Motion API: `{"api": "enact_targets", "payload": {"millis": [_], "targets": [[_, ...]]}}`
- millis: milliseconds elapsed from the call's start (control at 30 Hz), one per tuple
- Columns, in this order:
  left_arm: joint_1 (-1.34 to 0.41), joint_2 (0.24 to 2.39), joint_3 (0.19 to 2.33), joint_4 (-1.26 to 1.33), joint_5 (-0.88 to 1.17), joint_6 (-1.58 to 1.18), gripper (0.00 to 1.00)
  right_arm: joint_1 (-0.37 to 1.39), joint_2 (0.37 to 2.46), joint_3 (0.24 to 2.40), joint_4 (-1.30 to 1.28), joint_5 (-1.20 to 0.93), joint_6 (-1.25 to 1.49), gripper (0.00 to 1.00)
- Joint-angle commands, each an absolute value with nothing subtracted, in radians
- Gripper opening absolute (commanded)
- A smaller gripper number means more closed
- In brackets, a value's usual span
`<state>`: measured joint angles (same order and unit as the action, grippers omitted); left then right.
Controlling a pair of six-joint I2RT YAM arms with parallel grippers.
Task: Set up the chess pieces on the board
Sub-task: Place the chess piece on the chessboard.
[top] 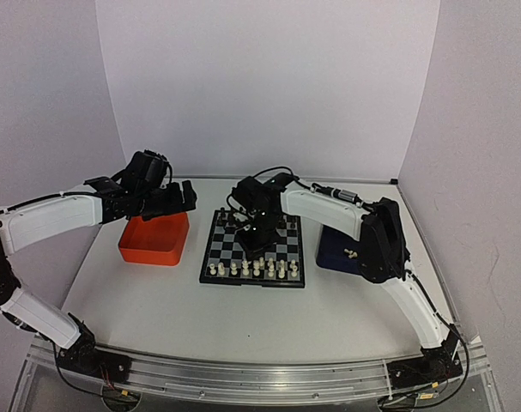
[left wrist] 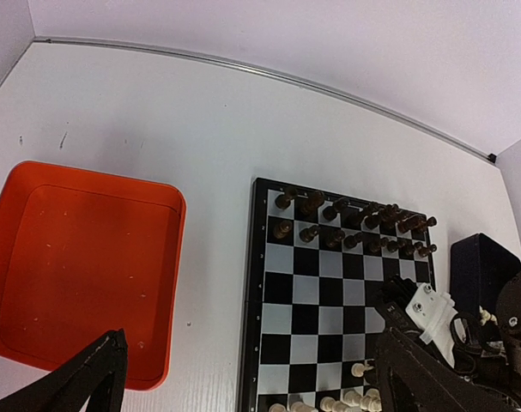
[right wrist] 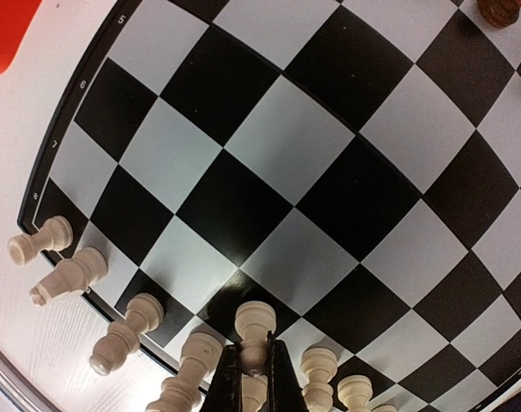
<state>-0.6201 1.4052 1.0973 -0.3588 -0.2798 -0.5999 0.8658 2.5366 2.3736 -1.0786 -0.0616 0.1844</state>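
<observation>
It is a robotics lab cell. Its plain white panel walls (top: 269,86) enclose a white desk (top: 243,318) with an aluminium rail (top: 260,378).

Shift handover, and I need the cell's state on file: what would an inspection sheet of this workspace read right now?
Surface: white table, no spills seen.
Job's things: board centred; cream pieces along its near rows, black pieces along the far rows; a couple of stray cream pieces in the dark blue tray.
Clutter: orange tray, nothing in it.
Grippers: left gripper open above the orange tray; right gripper shut on one cream figure over the board.
Cables: black cable looping at the right arm's wrist.
Surroundings: plain white walls; nothing else seen.
</observation>
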Motion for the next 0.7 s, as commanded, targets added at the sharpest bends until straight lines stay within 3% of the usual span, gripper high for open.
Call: {"api": "enact_targets", "payload": {"millis": [0,233,467,667], "targets": [[-0.611,1.370,1.096,-0.344,-0.271,-0.583,1.00,0.872,2.556,2.415,-1.095,-0.083,0.192,0.04],[-0.608,1.376,1.102,-0.346,-0.269,-0.578,1.00,0.872,2.554,2.432,-1.095,-0.074,0.189,0.15],[-0.603,1.391,1.112,-0.342,-0.261,-0.573,1.00,0.872,2.538,2.431,-1.096,-0.071,0.181,0.18],[-0.601,1.396,1.113,-0.342,-0.255,-0.573,1.00,0.873,2.543,2.416,-1.096,-0.078,0.172,0.14]]}}
